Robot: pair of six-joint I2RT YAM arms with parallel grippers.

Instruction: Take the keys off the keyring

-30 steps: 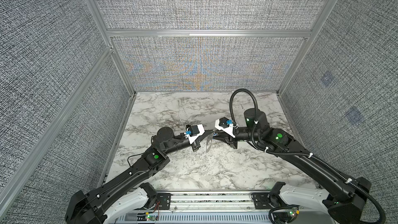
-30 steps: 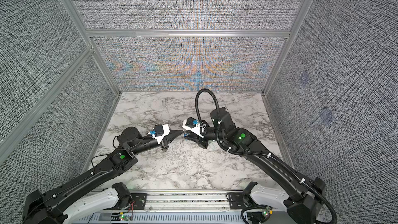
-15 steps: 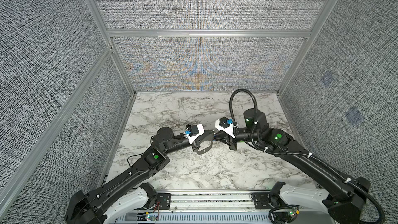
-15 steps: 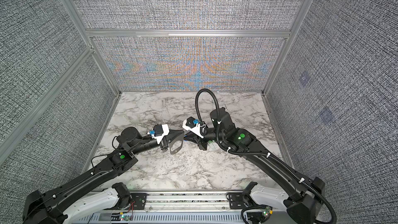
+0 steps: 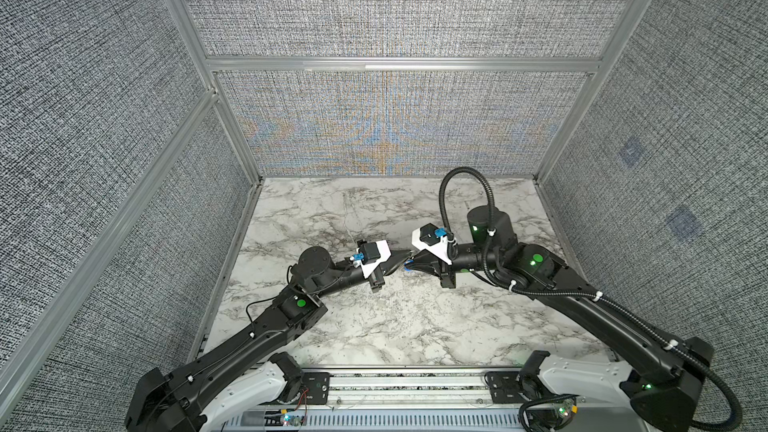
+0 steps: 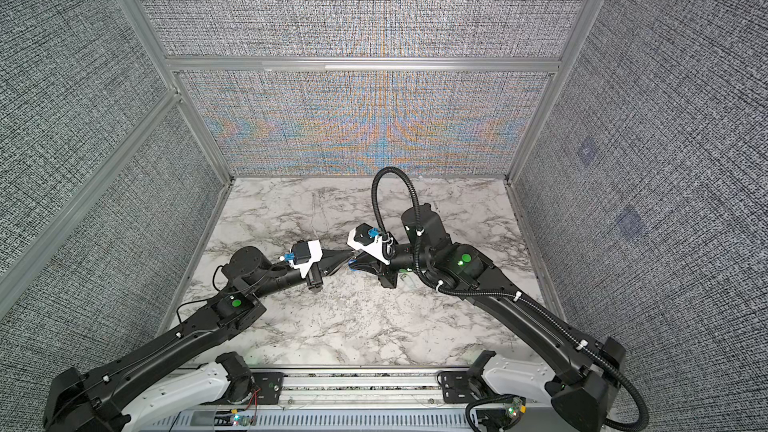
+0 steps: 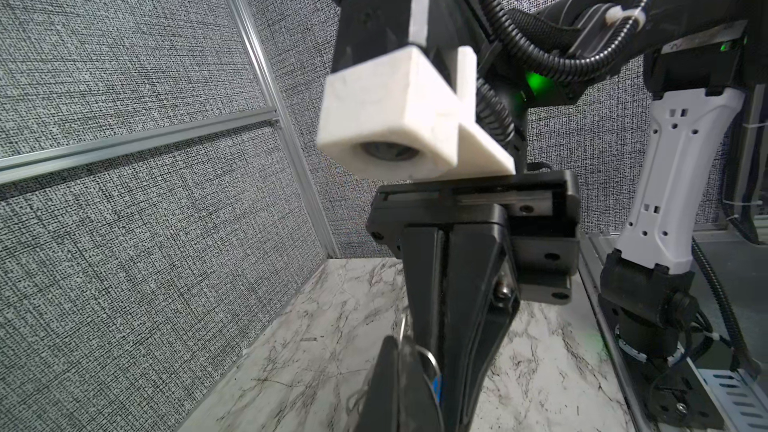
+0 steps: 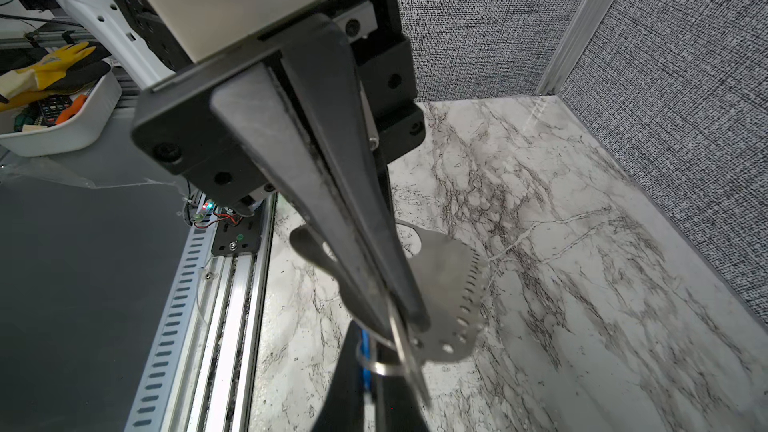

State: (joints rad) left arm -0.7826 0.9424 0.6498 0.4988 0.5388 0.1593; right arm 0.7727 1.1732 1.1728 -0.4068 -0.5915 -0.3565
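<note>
Above the marble table my two grippers meet tip to tip in both top views. My left gripper is shut on a thin silvery key, seen edge-on. My right gripper is shut on the blue tag of the keyring. A flat grey plate with a large hole hangs from the ring, behind the left gripper's fingers. In the top views the ring and keys are mostly hidden.
Grey fabric walls close in the table at the back and both sides. A metal rail runs along the front edge. Outside the cell, a white bin holds yellow gloves.
My right gripper has closed at the left gripper's tip. The dark plate that hung in plain sight under the left gripper half a second ago no longer shows in the top views.
</note>
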